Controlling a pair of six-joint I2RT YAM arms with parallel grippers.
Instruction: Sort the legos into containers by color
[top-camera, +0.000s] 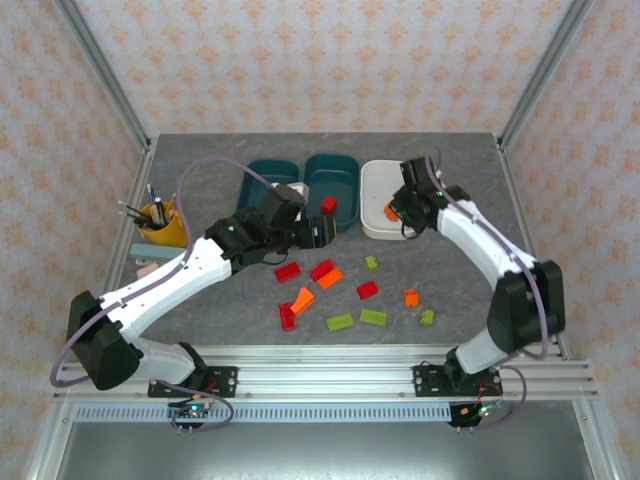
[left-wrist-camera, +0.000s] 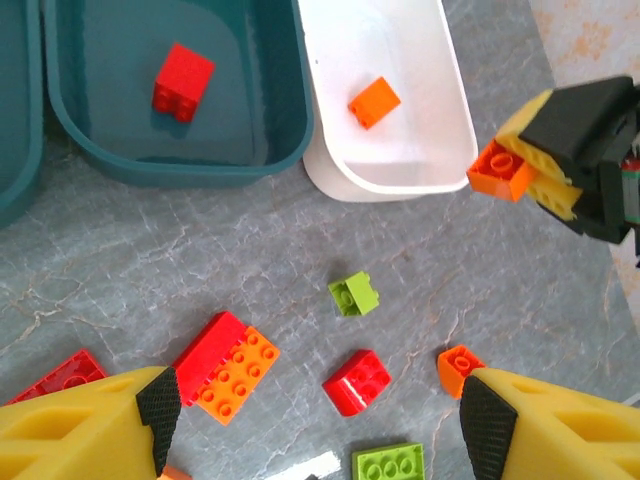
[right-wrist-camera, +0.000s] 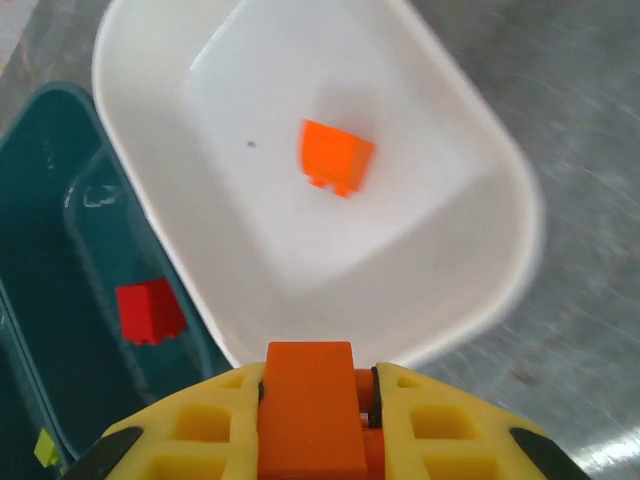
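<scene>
Orange plastic sits in the right gripper (left-wrist-camera: 528, 160): its jaws are closed on one orange brick (right-wrist-camera: 310, 405), which it holds over the near rim of the white tray (right-wrist-camera: 430, 260). A second orange piece (right-wrist-camera: 336, 155) lies inside that tray, well apart from the held one.

Just left of the white tray stands the middle teal tray (right-wrist-camera: 60, 300), with a single red cube (right-wrist-camera: 148, 311) on its floor. We record a further teal tray (top-camera: 262, 178) left of that. The three stand in a row at the far side of the grey table (top-camera: 470, 160).

The left gripper (left-wrist-camera: 320, 415) has its jaws wide apart with nothing between them, and hovers over the loose bricks on the near side of the trays. Below it we note a small lime brick (left-wrist-camera: 354, 294), a red square brick (left-wrist-camera: 357, 381), and a long red brick (left-wrist-camera: 208, 345) touching a long orange brick (left-wrist-camera: 238, 376) side by side.

At the left of the table stands a yellow cup of pens (top-camera: 165, 225).
</scene>
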